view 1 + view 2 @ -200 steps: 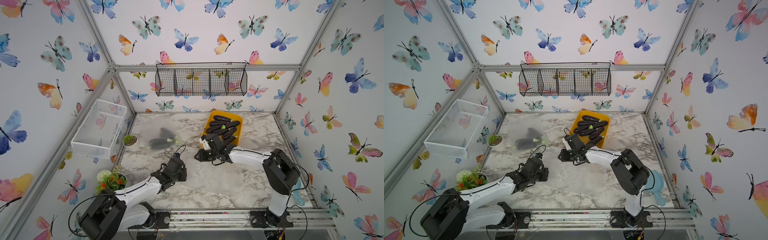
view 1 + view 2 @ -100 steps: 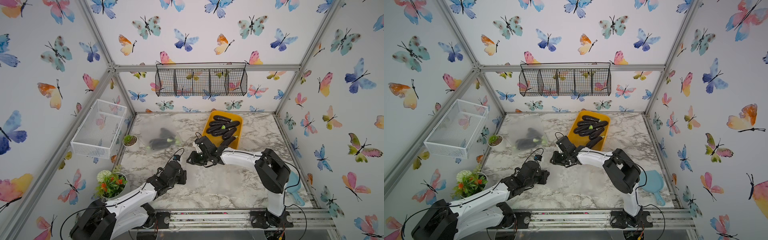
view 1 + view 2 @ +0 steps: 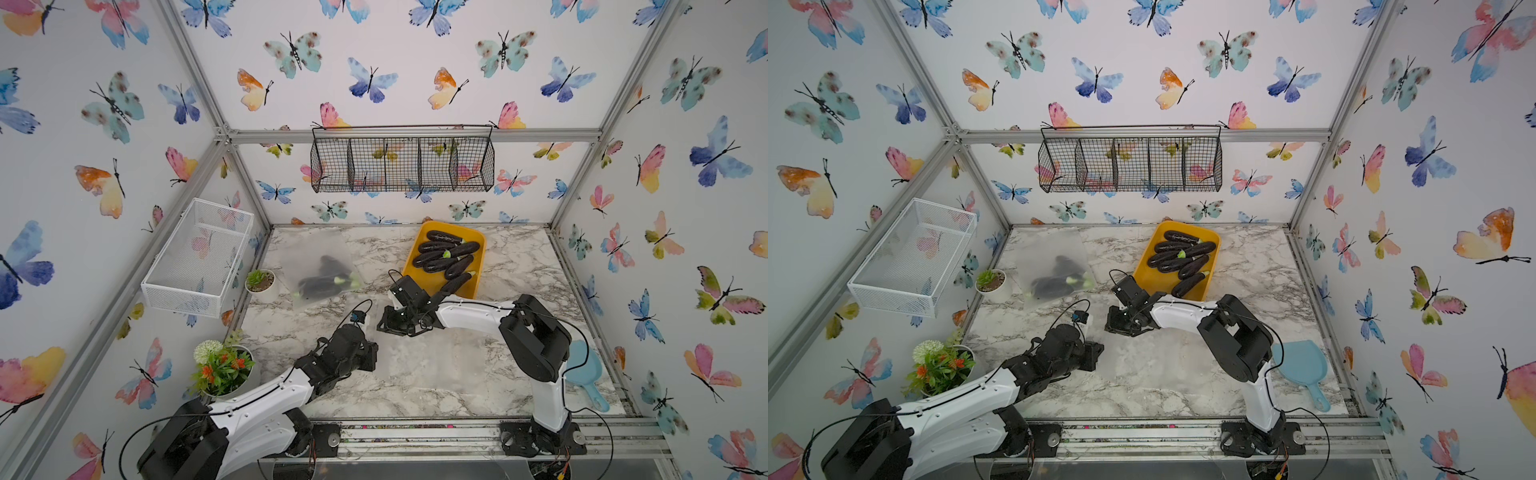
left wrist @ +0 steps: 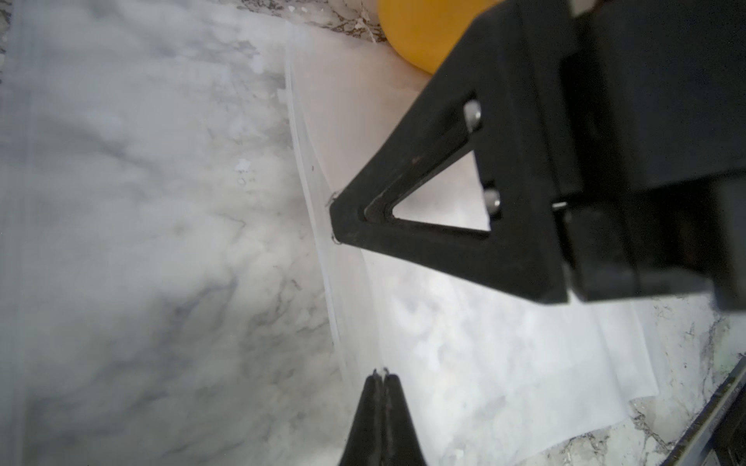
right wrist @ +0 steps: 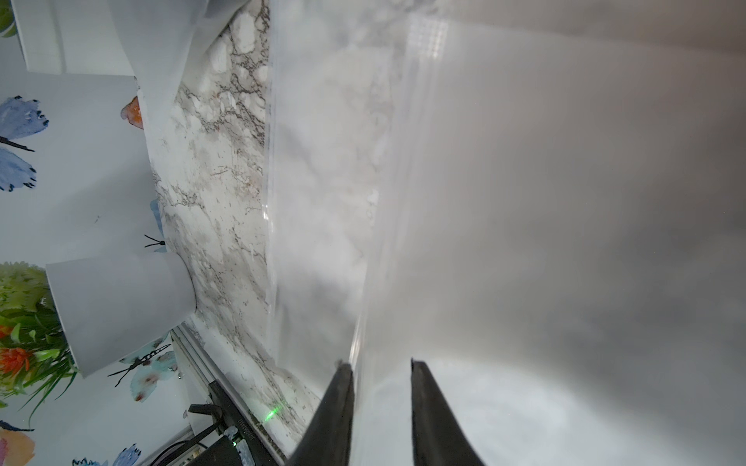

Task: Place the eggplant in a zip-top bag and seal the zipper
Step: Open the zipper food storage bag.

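Note:
An empty frosted zip-top bag (image 3: 424,361) (image 3: 1142,361) lies flat mid-table. My left gripper (image 3: 374,356) (image 4: 381,377) is at its left edge, jaws shut, and a raised fold of the bag's lip (image 4: 371,314) runs straight into the tips. My right gripper (image 3: 384,326) (image 5: 381,363) is low at the bag's left edge. Its jaws are slightly open, with the lip's edge (image 5: 359,347) running up between the fingers. Several dark eggplants (image 3: 446,255) lie in the yellow tray (image 3: 477,282) just behind the right wrist.
A second bag (image 3: 318,278) holding eggplants lies at back left beside a small succulent pot (image 3: 259,280). A flower pot (image 3: 222,368) stands front left and a blue scoop (image 3: 584,374) lies front right. A white basket (image 3: 199,253) and a black wire basket (image 3: 401,164) hang on the walls.
My right gripper has moved left and forward, away from the yellow tray, down to the bag's left edge. My left gripper has barely moved, still shut.

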